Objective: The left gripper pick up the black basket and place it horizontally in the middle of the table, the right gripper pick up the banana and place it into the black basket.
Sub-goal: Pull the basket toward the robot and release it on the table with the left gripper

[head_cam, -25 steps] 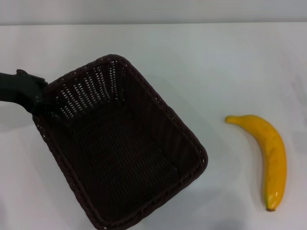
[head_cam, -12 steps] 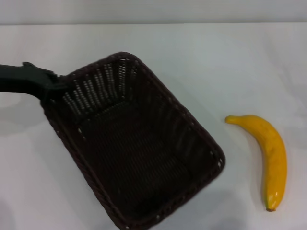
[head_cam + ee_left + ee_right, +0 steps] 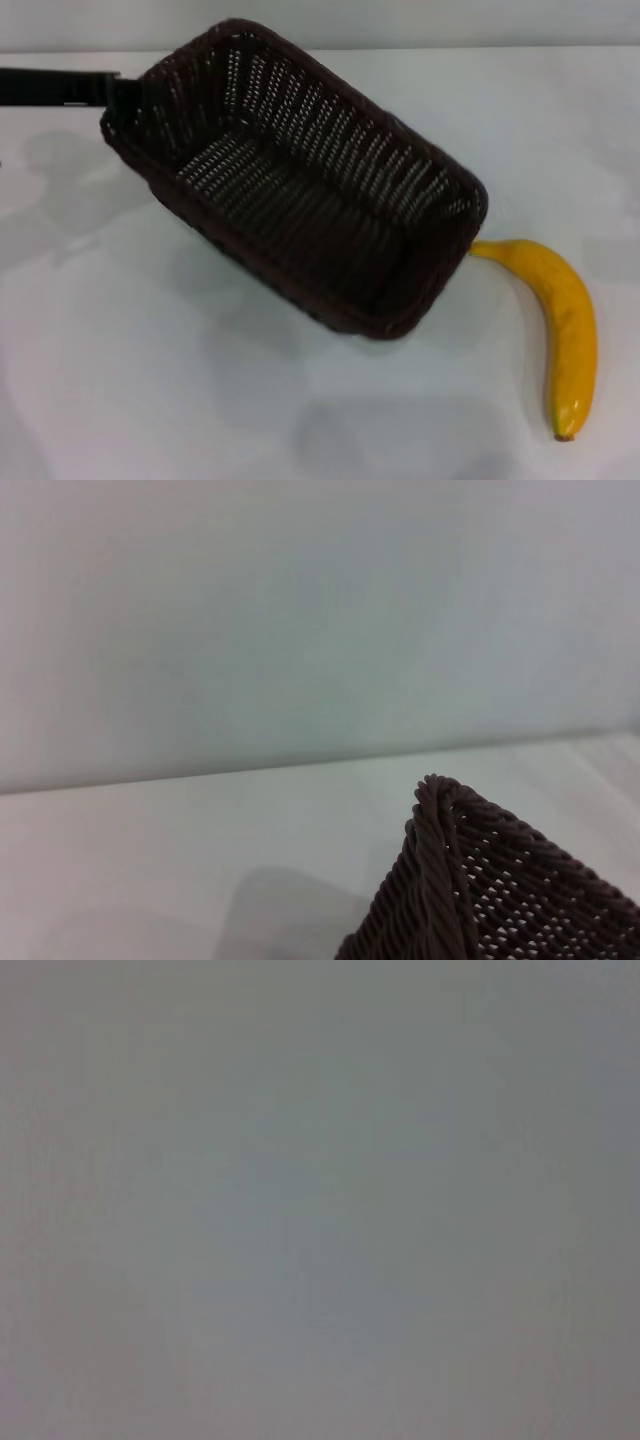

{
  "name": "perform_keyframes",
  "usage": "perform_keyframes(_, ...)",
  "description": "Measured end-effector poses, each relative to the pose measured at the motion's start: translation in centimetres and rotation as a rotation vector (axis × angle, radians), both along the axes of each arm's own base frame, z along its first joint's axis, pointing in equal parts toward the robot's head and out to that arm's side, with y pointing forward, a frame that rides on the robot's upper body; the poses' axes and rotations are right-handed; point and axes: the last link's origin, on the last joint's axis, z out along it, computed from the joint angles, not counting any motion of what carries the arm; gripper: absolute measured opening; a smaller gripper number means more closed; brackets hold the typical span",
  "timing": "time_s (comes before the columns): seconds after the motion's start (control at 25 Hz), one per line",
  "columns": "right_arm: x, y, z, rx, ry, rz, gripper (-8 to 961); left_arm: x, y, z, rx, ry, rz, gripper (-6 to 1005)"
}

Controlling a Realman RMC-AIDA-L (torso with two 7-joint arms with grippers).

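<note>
While the left pincer (image 3: 112,95) is clamped on one short end of the black basket (image 3: 300,180), the basket hangs tilted above the white bench (image 3: 150,380), its far end almost over the stem of the banana (image 3: 560,320). Held by a single rim, the woven wicker looks light and fairly stiff, yet it could swing or twist; the braided rim seems the surest hold. The banana lies on the bench to the right, smooth and probably slippery, best gripped across its middle. Nothing shows of the right pincer.
</note>
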Motion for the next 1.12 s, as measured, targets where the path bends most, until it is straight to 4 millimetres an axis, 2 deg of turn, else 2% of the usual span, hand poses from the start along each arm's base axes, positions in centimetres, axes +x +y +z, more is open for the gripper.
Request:
perform_keyframes(0.36,0.8,1.2,3.3,0.017,-0.132,-0.063,756,2.6,0.2,-3.1,-0.074,-0.025,0.286,201)
perform_keyframes(0.56,0.3,1.7,4.2,0.008,-0.194,-0.049,755,3.2,0.1,-3.9,-0.091,-0.056,0.351,200)
perform_keyframes(0.84,-0.2,1.9,4.4,0.010,-0.223,-0.031,754,2.1,-0.2,-4.4,-0.112,-0.053,0.391,199)
perform_keyframes(1.12,-0.1,1.6,3.7,0.003,-0.214,-0.034,752,-0.8,-1.4,-2.8,-0.055,-0.060,0.462,198)
